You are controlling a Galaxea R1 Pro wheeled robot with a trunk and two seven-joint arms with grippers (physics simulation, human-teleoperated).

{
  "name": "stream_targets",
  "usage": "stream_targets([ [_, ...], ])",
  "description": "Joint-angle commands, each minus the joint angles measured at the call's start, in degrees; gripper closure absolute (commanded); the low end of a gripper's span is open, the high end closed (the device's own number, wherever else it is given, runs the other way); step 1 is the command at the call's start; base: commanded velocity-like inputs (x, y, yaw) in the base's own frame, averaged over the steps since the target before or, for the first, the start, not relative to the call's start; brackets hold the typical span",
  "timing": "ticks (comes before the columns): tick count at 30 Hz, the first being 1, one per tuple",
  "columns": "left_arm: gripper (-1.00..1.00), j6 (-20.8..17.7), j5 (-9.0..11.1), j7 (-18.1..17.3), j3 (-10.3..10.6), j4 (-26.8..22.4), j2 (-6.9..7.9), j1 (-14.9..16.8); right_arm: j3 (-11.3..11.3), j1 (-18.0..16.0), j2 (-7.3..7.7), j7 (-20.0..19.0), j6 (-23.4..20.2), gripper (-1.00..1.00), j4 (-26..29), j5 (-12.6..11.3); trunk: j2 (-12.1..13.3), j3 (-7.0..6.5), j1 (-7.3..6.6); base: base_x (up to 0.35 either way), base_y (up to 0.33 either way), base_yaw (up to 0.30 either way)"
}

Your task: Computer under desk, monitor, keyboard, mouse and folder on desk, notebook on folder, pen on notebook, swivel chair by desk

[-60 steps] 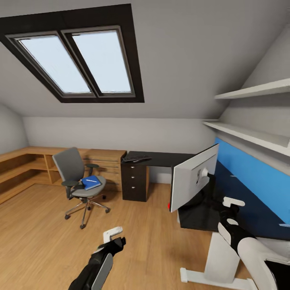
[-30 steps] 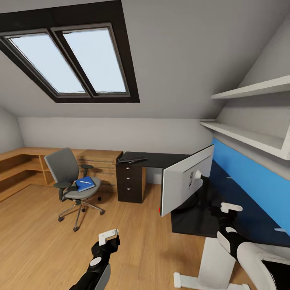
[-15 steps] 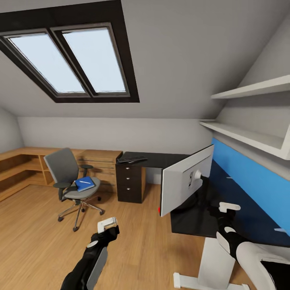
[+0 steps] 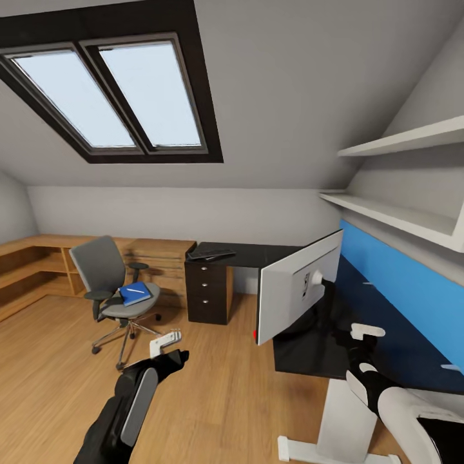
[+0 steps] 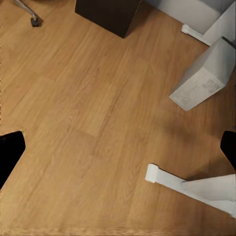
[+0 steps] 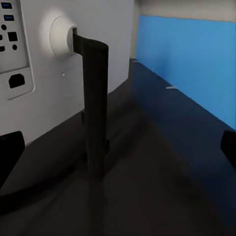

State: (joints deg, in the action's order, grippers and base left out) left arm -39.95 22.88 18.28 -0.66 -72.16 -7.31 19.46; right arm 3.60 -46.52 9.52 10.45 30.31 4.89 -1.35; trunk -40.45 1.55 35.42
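The folder [image 4: 135,294] lay on the swivel chair [image 4: 113,290], left of the desk [image 4: 258,255] (monitor [image 4: 293,290] on it).

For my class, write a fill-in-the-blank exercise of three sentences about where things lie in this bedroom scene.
1. The flat bright blue folder lies on the seat of the grey swivel ____.
2. The wide monitor with the white back stands on the long black ____.
3. The slim black keyboard lies on the desk top above the black ____ with round knobs.

Missing words: chair; desk; drawers
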Motion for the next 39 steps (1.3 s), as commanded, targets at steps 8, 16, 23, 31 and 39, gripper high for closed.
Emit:
stream_targets([
  [8, -1.0, 0.25, 0.91, 0.52, -0.31, 4.24, 2.21, 0.05, 0.35, -0.06, -0.01, -0.17, 0.19, -1.0, -0.11, -0.22, -3.32, 1.55, 1.78, 0.0, 0.0, 0.0],
  [16, -1.0, 0.45, 0.87, 0.55, -0.29, 4.54, 2.46, 0.05, 0.35, -0.06, -0.03, -0.17, 0.24, -1.0, -0.14, -0.23, -6.53, 2.99, 3.54, 0.0, 0.0, 0.0],
  [23, -1.0, 0.48, 0.89, 0.6, -0.22, 4.66, 2.45, 0.05, 0.35, -0.06, -0.03, -0.16, 0.2, -1.0, -0.14, -0.23, -9.34, 4.24, 5.08, 0.0, 0.0, 0.0],
  [31, -1.0, 0.49, 0.9, 0.62, -0.22, 4.73, 2.4, 0.05, 0.35, -0.06, -0.1, -0.12, 0.37, -1.0, -0.22, -0.22, -12.55, 5.68, 6.83, 0.0, 0.0, 0.0],
  [39, -1.0, 0.49, 0.85, 0.62, -0.21, 4.72, 2.46, 0.05, 0.35, -0.06, -0.64, -0.02, 2.53, -1.0, -0.33, -0.22, -15.76, 7.12, 8.59, 0.0, 0.0, 0.0],
])
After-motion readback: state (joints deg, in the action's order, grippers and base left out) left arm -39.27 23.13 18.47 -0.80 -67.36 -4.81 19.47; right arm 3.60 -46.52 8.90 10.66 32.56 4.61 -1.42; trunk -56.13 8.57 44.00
